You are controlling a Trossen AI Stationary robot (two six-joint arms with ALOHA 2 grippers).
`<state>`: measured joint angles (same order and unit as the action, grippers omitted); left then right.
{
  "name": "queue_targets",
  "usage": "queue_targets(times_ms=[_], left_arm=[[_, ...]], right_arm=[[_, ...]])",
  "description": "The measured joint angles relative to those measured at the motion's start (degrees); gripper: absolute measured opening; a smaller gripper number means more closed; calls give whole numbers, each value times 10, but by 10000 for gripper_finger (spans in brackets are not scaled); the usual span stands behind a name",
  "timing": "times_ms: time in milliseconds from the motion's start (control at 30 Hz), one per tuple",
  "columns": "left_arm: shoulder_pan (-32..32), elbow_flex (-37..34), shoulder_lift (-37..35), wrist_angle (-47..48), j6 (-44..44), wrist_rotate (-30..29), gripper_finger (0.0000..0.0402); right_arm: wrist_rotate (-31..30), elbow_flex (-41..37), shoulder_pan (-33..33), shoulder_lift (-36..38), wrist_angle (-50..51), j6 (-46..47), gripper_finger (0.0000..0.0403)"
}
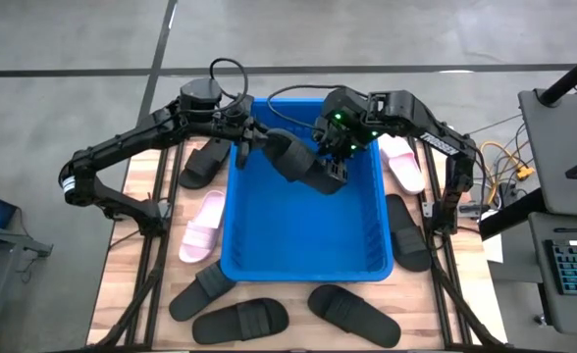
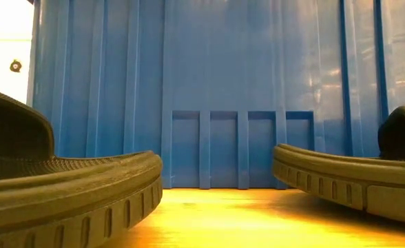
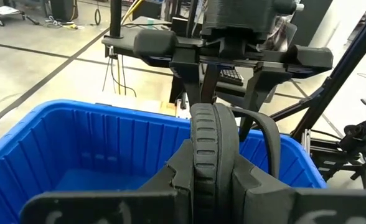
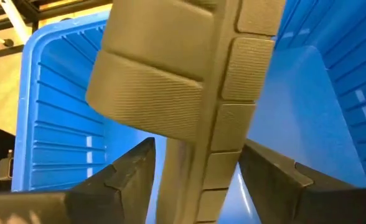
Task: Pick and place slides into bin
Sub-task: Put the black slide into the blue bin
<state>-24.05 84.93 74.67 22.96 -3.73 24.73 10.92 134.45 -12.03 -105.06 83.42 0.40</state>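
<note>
Held above the far half of the bin [image 1: 303, 270], clear of its floor: one black slide [image 1: 293, 157], lying slantwise from the far-left corner toward the middle.

Clamped edge-on at its near-corner end by the left gripper [image 1: 252, 135], fingers pressed tight against both faces, sole rim standing upright between them in the left wrist view.

Straddled at its other end by the right gripper [image 1: 336, 162], reaching in over the right rim. Fingers apart there, one to each side of the ribbed sole. On one side, blue showing between finger and sole in the right wrist view. On the other side, finger right beside the sole; cannot tell whether touching.

Lying on the table [image 1: 122, 284] around the bin, all outside it:
- a pink slide [image 1: 202, 226] just beside the left wall
- a second pink one [image 1: 404, 165] near the far-right corner
- a black one [image 1: 205, 162] beyond the first pink, under the left arm
- a black one [image 1: 408, 233] along the right wall
- three black ones [image 1: 241, 319] in a row before the near wall

Seen large in the low view: two black soles close to the camera, with the bin's ribbed wall behind.
</note>
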Motion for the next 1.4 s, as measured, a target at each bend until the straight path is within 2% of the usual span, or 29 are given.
queue_targets(times_ms=[167, 467, 600, 900, 1067, 1167, 1267, 1400], left_arm=[[0, 3, 0, 0, 1, 0, 17], [0, 4, -10, 0, 1, 0, 17], [0, 3, -12, -3, -1, 1, 36], [0, 2, -13, -33, 2, 1, 146], [0, 3, -18, -33, 46, -5, 215], [-3, 3, -31, -31, 74, -29, 242], [-4, 3, -53, -27, 93, -84, 252], [-3, 1, -91, -25, 118, -161, 253]], right_arm=[[0, 0, 0, -2, 0, 6, 172], [8, 0, 0, -12, -3, 31, 68], [28, 0, 0, -12, -4, 28, 67], [30, 0, 0, -13, 0, 42, 65], [10, 0, 0, -13, 5, 64, 65], [8, 0, 0, -13, 5, 71, 65], [7, 0, 0, -13, 27, 70, 65], [-39, -2, -1, -13, 68, 67, 65]])
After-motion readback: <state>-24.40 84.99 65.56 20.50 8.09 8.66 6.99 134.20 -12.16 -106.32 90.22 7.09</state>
